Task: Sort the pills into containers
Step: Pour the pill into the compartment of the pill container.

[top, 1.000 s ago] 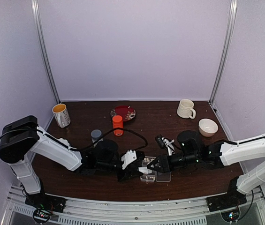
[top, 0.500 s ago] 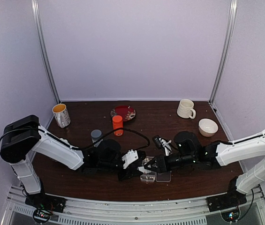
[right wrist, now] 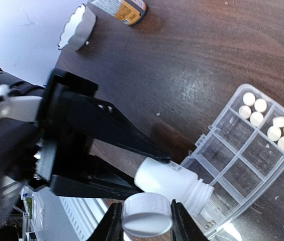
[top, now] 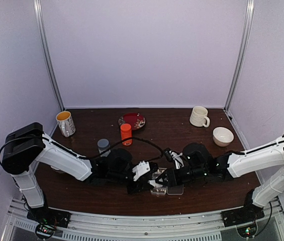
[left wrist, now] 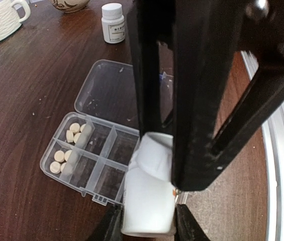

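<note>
**Open bottle aimed at box's empty end, cap held aside**

Lavender walls [top: 142, 50] close in a dark wood table [top: 182, 133]. Both arms reach low and meet near its front edge, about centre.

Under that meeting point sits the clear organiser box [right wrist: 240, 175], with its lid swung flat open beside it.

The L gripper [left wrist: 147, 227] is clamped on the body of a small white bottle [right wrist: 169, 182], which lies near horizontal. The R gripper [right wrist: 146, 228] is pinched on the bottle's white cap [right wrist: 147, 213]. The cap is off the bare threaded neck and held just beside the bottle.

The pills [right wrist: 252, 108] on show are cream discs, a few in each of the 2 compartments at one end of the box. The other compartments look empty.

Key relation: the bottle's long axis runs from the L gripper toward the box, mouth first. The mouth sits at the box's corner, at the end opposite the filled compartments. How high it is above the rim can't be told from these views, nor what's inside the bottle.

Judgement: the L arm does the pouring, prob. w/ a small wrist tilt to drop the mouth over an empty compartment. The R arm only needs to keep the cap clear. Risk: w/ the mouth right at the corner, pills could spill over the rim onto the table.
</note>
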